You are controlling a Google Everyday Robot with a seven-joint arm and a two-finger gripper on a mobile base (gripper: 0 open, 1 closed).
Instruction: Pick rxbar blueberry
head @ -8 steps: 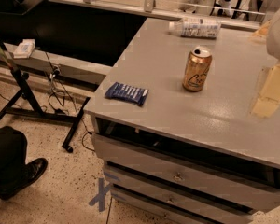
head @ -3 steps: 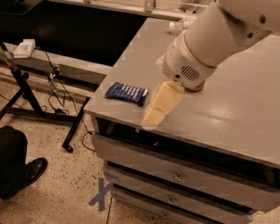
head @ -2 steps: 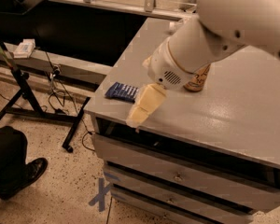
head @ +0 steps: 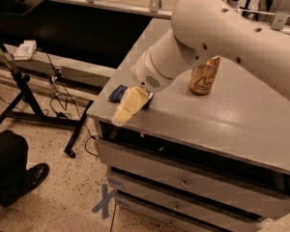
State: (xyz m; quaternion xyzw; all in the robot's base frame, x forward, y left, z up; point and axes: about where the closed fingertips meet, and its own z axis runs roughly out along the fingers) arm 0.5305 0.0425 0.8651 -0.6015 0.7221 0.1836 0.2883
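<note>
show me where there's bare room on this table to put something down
Bare: the table top in front of the can, out to the front edge. Crowded: the near corner, where the gripper is down at the blue bar.

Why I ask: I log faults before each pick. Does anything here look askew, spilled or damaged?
Nothing stands out. The rxbar blueberry lies flat near the table's near corner, partly hidden by the pincer hanging over it. The gold can stands upright behind, and nothing is spilled.

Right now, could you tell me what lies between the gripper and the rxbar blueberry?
Nothing shows: in the camera view the gripper overlaps the rxbar blueberry, hiding its middle.
</note>
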